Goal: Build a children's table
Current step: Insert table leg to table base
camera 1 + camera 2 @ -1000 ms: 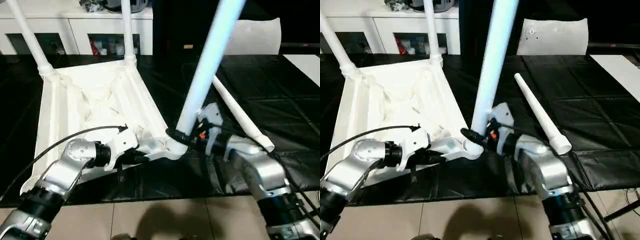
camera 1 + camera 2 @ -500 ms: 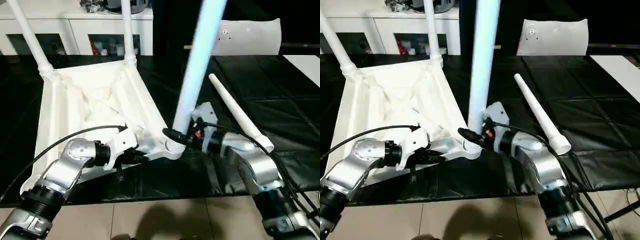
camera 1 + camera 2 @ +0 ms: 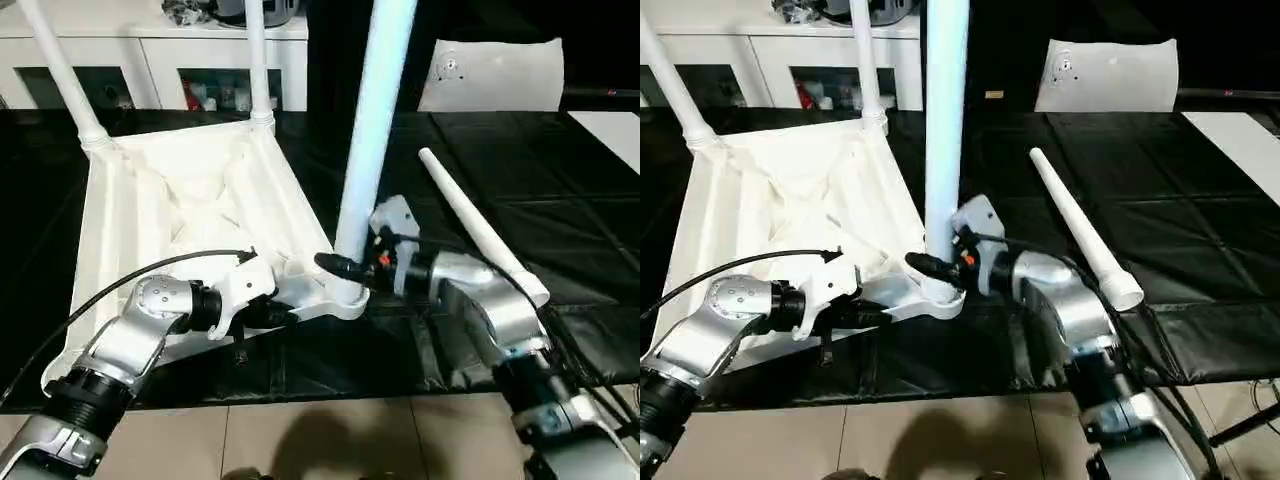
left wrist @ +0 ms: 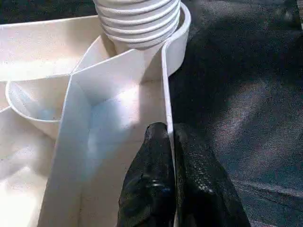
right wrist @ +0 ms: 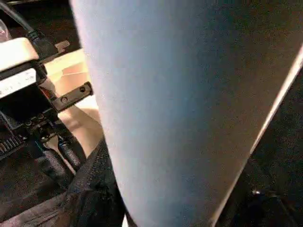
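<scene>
The children's table top (image 3: 190, 200) lies upside down on the black mat, ribbed underside up. Two white legs (image 3: 65, 75) (image 3: 257, 60) stand in its far corner sockets. A third leg (image 3: 368, 140) stands almost upright in the near right corner socket (image 4: 142, 19), with my right gripper (image 3: 345, 268) shut around its base. My left gripper (image 4: 170, 132) is shut on the thin rim wall just beside that socket. Its black fingers (image 4: 151, 179) pinch the wall from both sides. A fourth leg (image 3: 480, 225) lies loose on the mat to the right.
A white cabinet (image 3: 150, 60) with glass doors stands behind the table top. A pale cushion-like object (image 3: 490, 75) sits at the back right and a flat white board (image 3: 610, 125) at the far right. Tiled floor (image 3: 330, 440) runs along the mat's near edge.
The leg in my right gripper has swung from leaning right to almost upright, and the gripper has shifted left with it. My left arm has stayed put.
</scene>
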`<state>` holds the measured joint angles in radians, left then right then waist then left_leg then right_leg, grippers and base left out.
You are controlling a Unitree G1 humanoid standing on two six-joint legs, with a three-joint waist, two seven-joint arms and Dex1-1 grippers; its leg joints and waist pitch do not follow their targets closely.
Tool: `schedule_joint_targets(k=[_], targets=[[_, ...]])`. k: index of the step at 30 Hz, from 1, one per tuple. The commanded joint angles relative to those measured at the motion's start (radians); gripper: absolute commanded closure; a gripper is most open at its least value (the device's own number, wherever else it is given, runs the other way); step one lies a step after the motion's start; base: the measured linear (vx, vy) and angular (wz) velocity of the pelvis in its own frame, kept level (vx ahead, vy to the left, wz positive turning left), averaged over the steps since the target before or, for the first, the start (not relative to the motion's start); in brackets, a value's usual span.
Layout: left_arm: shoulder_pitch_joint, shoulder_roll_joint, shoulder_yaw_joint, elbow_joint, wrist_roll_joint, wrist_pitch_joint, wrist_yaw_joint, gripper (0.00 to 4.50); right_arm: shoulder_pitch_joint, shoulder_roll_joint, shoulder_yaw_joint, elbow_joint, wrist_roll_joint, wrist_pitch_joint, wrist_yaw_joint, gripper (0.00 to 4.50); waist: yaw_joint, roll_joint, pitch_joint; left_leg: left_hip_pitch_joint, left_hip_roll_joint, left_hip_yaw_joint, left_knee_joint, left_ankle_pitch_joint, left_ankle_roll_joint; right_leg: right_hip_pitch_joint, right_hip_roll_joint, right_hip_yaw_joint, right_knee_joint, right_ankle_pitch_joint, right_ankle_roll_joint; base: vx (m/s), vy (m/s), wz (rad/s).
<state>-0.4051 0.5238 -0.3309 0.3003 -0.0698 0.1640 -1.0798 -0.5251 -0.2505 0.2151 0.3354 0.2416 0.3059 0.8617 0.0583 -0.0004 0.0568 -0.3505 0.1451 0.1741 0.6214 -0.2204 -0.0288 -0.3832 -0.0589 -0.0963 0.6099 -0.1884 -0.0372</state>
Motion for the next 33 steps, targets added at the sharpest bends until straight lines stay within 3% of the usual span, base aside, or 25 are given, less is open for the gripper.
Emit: schedule_joint_targets(k=[1, 18, 25, 33], targets=[[-0.027, -0.016, 0.003, -0.001, -0.011, -0.052, -0.02, 4.5, 0.015, -0.015, 0.022, 0.039, -0.016, 0.042, 0.021, 2.59, -0.007, -0.009, -0.048, 0.006, 0.097, -0.041, -0.094, -0.212, 0.011, 0.03, -0.119, 0.082, -0.097, -0.445, -0.126, 0.0, 0.0, 0.0], [-0.029, -0.009, 0.0, 0.007, 0.007, -0.053, -0.046, 4.5, 0.0, -0.053, 0.013, -0.005, 0.022, 0.125, 0.1, 2.59, -0.002, -0.005, -0.049, 0.007, 0.098, -0.04, -0.095, -0.222, 0.008, 0.032, -0.121, 0.082, -0.096, -0.43, -0.14, 0.0, 0.0, 0.0], [-0.036, -0.007, -0.002, 0.019, 0.024, -0.056, -0.04, 4.5, -0.002, -0.068, -0.002, -0.054, 0.061, 0.185, 0.13, 2.59, -0.001, -0.008, -0.048, 0.008, 0.098, -0.042, -0.095, -0.234, 0.005, 0.03, -0.122, 0.082, -0.102, -0.479, -0.121, 0.0, 0.0, 0.0], [-0.031, -0.006, -0.004, 0.014, 0.018, -0.058, -0.052, 4.5, -0.009, -0.065, 0.002, -0.03, 0.031, 0.161, 0.116, 2.59, -0.001, -0.008, -0.047, 0.007, 0.097, -0.042, -0.095, -0.235, 0.002, 0.028, -0.123, 0.081, -0.103, -0.485, -0.12, 0.0, 0.0, 0.0]])
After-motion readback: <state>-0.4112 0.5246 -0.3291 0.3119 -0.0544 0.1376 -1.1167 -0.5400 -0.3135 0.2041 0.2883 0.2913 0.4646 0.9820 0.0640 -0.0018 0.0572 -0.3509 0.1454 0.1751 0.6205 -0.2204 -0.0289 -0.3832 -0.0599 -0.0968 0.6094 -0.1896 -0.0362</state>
